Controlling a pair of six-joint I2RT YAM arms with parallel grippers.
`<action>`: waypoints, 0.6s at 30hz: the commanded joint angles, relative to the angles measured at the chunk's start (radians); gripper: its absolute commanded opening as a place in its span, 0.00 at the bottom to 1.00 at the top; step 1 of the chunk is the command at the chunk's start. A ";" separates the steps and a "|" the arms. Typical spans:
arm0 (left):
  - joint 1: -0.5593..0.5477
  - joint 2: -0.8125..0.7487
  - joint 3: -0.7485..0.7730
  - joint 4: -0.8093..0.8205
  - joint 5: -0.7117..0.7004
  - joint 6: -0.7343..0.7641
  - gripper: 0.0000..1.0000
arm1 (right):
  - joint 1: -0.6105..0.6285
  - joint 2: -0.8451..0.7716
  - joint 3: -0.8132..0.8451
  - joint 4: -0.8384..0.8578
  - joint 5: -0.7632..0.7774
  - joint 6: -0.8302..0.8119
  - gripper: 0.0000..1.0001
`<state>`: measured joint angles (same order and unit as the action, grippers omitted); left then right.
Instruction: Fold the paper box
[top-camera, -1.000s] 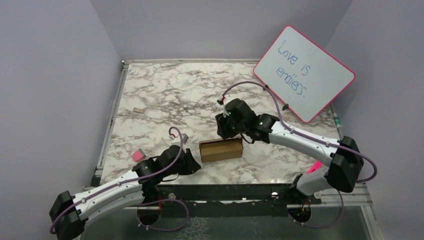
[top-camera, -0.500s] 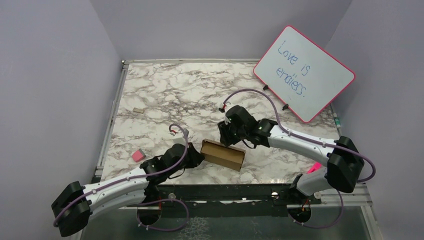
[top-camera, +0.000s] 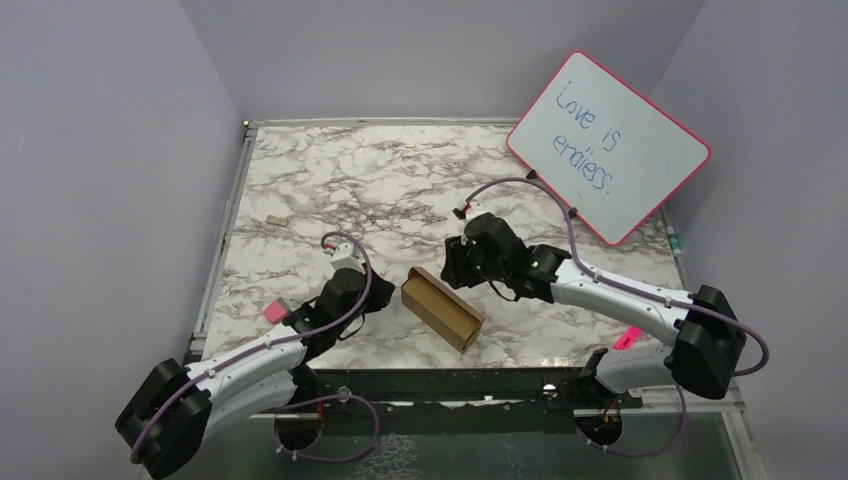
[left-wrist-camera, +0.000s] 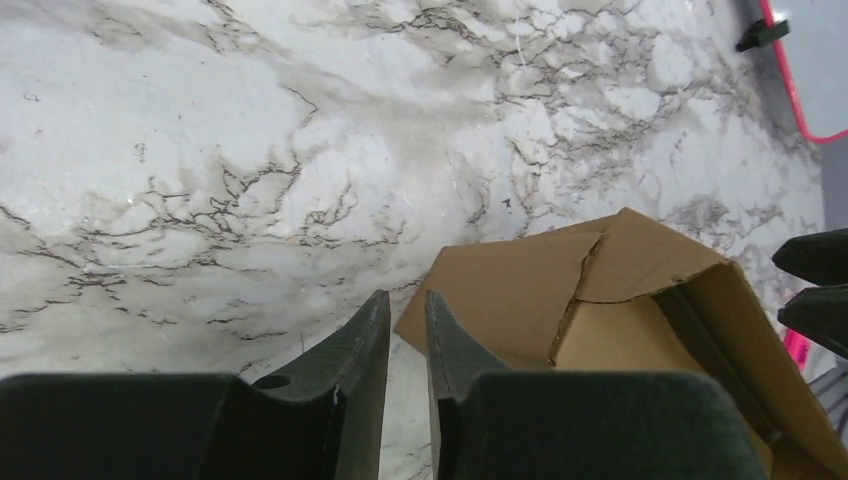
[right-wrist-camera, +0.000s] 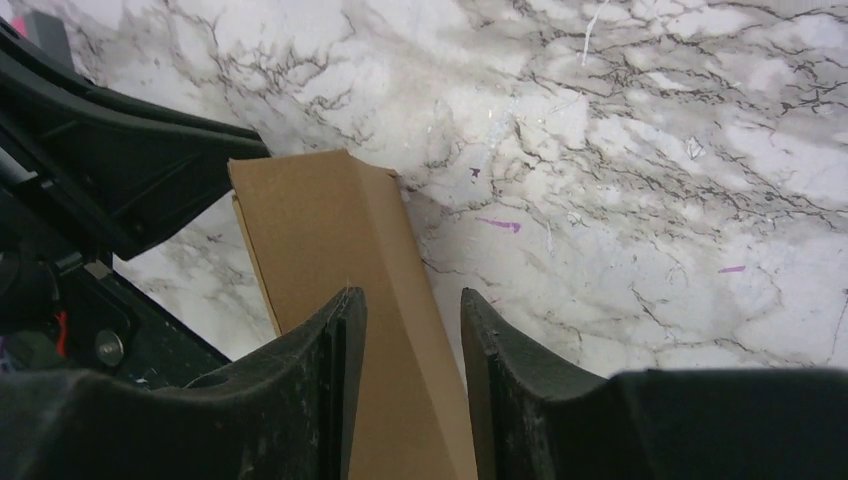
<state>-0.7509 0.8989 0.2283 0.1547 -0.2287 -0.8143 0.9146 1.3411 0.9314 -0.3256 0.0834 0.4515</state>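
Note:
The paper box (top-camera: 441, 309) is a small oblong brown cardboard box lying diagonally on the marble table, its right end nearer the front edge. In the left wrist view its end (left-wrist-camera: 560, 300) shows flaps partly open. My left gripper (top-camera: 386, 296) sits just left of the box's left end, its fingertips (left-wrist-camera: 405, 312) almost together with nothing between them, beside the box's corner. My right gripper (top-camera: 456, 272) is open at the box's far side. In the right wrist view its fingers (right-wrist-camera: 345, 330) straddle the box's top (right-wrist-camera: 330, 230) without closing on it.
A pink-framed whiteboard (top-camera: 608, 146) leans at the back right. A pink block (top-camera: 276, 311) lies by the left arm, a tiny tan scrap (top-camera: 277, 220) at far left, a pink item (top-camera: 627, 337) near the right base. The black front rail (top-camera: 450, 382) runs below the box.
The box has turned from level to diagonal, its right end swinging toward the front edge. The left gripper moved farther up the table; the right gripper barely moved.

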 joint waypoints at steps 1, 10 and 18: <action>0.021 -0.077 0.005 -0.006 0.088 -0.062 0.21 | 0.000 -0.049 -0.016 0.090 0.055 0.069 0.44; 0.019 -0.205 -0.034 -0.099 0.159 -0.129 0.18 | 0.000 -0.018 -0.015 0.237 0.006 0.106 0.44; 0.020 -0.091 -0.041 0.020 0.285 -0.137 0.09 | -0.001 0.077 0.001 0.298 -0.101 0.107 0.37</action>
<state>-0.7330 0.7555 0.1909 0.1070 -0.0475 -0.9432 0.9146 1.3697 0.9165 -0.0895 0.0574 0.5499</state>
